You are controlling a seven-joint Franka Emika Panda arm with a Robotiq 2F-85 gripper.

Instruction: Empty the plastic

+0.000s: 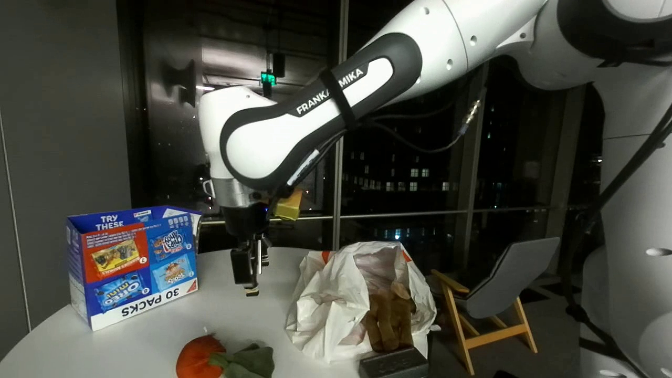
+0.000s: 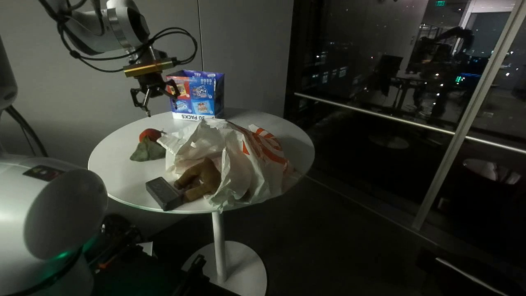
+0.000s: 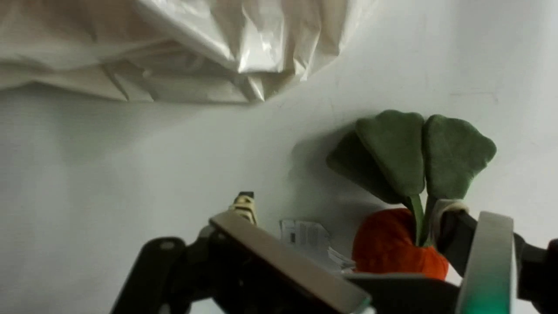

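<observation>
The gripper [image 2: 162,106] hangs in the air above the round white table [image 2: 119,170], and its two fingers [image 3: 488,261] are spread wide, with a gap between them. The white plastic shopping bag [image 2: 236,160], all wrinkly with orange-red marks, sits on the table, lower than the gripper and off to its side, apart from it. A brown plush toy [image 1: 388,320] pokes out of the bag's mouth, and a dark grey block [image 2: 164,193] lies just beside the toy; both are low down and well away from the gripper. An orange-red plush with green leaves [image 3: 403,174] lies on the table below the gripper, and in the wrist view a finger hides part of it. Next to it, a white tag [image 3: 303,235] shows down between the fingers, with print too blurry to read. In an exterior view, the blue snack carton [image 2: 200,96], with "30 PACKS" upside down on it, stands near the gripper and behind it. A grey chair with wooden legs [image 1: 504,278] is farther from the gripper than the bag.
</observation>
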